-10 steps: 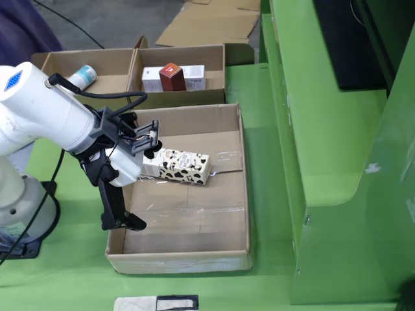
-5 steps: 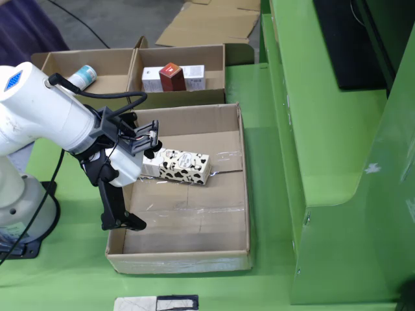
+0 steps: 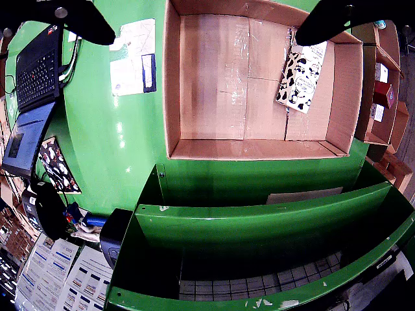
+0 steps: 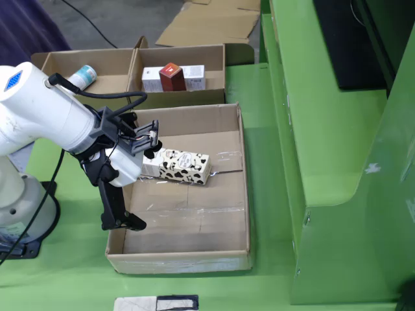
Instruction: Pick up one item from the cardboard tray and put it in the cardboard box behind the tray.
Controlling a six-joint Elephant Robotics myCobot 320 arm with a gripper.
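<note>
- The shallow brown cardboard tray (image 4: 228,194) on the glossy green table (image 4: 266,129) holds a single item: a long cow-patterned carton, white with black blotches (image 4: 183,166), lying flat on its side toward the tray's 12 o'clock in the fixed view.
- Past the tray's 12 o'clock edge stands a two-compartment cardboard box (image 4: 220,71). Its right compartment holds a flat white packet (image 4: 192,76) with a small red-brown carton (image 4: 172,76) standing on it; its left compartment holds a white cylinder with a teal band (image 4: 83,76).
- The tray floor is creased, with strips of shiny clear tape.
- The white, smooth-shelled arm's black gripper (image 4: 136,188) hangs over the tray's 9 o'clock side with its fingers (image 4: 133,222) spread wide, holding nothing. In the wrist view one dark finger (image 3: 334,19) overlaps the patterned carton's upper end.
</note>
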